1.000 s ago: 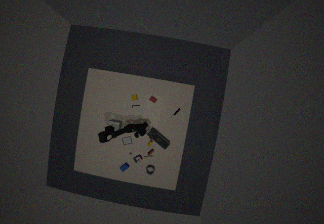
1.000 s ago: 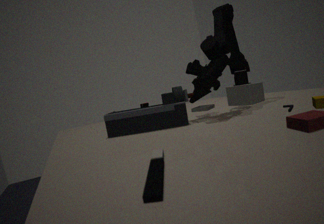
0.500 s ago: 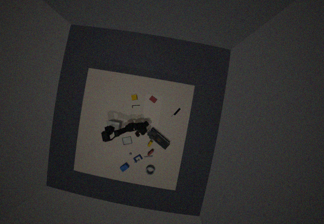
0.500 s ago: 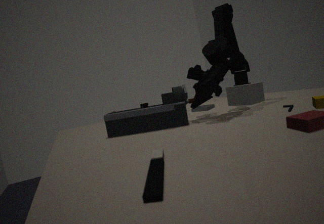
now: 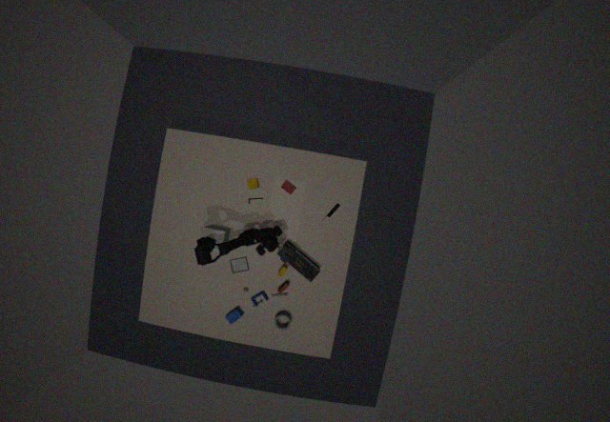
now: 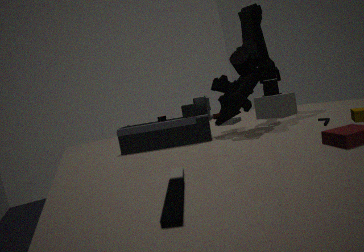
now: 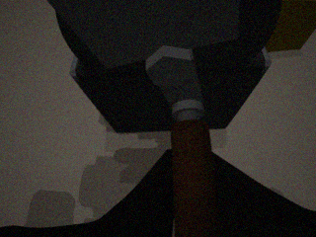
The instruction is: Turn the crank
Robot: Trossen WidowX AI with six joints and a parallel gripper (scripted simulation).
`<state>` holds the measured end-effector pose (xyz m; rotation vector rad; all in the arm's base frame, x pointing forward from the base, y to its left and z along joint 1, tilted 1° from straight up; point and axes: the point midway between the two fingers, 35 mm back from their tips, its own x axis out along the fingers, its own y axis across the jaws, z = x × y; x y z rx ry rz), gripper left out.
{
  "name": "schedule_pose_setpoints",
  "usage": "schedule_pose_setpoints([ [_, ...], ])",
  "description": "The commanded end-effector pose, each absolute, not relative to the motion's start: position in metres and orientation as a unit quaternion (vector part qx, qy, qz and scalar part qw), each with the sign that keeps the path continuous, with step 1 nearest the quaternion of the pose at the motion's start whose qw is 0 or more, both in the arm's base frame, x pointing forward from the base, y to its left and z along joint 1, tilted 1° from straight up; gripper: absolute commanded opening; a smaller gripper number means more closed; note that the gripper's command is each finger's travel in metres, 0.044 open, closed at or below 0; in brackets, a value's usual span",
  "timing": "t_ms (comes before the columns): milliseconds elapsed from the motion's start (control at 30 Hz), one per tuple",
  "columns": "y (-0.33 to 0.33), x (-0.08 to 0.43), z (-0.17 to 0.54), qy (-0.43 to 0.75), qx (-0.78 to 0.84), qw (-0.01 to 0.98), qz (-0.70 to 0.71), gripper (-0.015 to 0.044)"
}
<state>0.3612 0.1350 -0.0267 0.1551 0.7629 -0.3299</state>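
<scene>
The machine is a long dark grey box with a grey raised housing at its arm-side end. The crank arm is grey and sticks out below the housing in the wrist view. Its brown-red handle points toward the wrist camera. My gripper is shut on this handle, one dark finger on each side. A small black block stands up from the machine's top. The red pointer and the brass zero marks cannot be made out, so their alignment cannot be told.
A yellow block lies close beside the machine, with a red object beyond it. A black-handled tool lies on the machine's other side. A red block and another yellow block lie farther off.
</scene>
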Motion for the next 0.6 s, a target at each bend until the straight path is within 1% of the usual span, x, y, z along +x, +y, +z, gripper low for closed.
schedule_pose_setpoints([
  [0, 0.1432, 0.3644, -0.0287, 0.373, 0.079, 0.911, -0.155, 0.0000],
  [567, 0.1531, 0.3682, -0.0257, 0.373, 0.080, 0.911, -0.155, 0.0000],
])
